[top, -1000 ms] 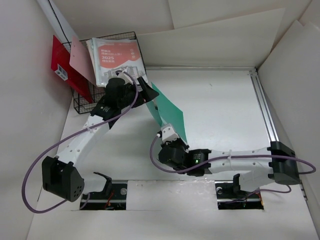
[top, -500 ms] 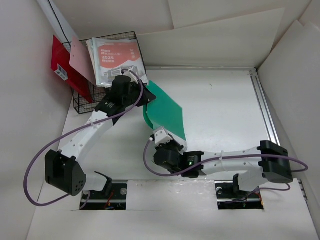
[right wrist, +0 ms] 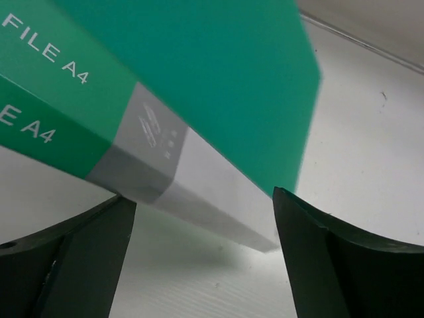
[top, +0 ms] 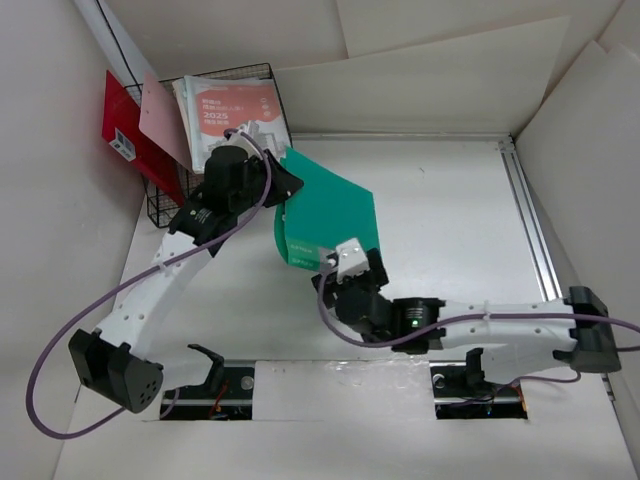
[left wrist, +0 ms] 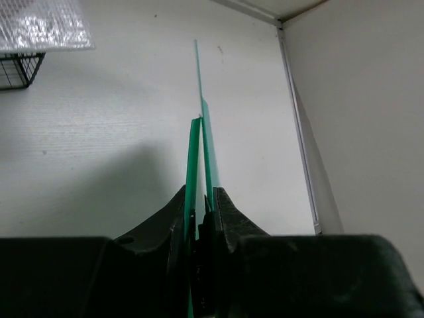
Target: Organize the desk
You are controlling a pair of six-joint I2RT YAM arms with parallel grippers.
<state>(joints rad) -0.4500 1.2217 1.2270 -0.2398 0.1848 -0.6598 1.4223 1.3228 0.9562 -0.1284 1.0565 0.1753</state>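
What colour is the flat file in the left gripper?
The flat plastic file is green, grey-banded; right wrist view shows it best.

Smooth green plastic folder (top: 330,215) with a grey matt label strip; matt white surface (top: 440,200); black metal wire basket (top: 165,212); dull metal rail (top: 530,220).

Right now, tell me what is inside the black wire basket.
A white booklet, pink sheet and red folder stand in the basket. Its floor is hidden behind them and the left arm.
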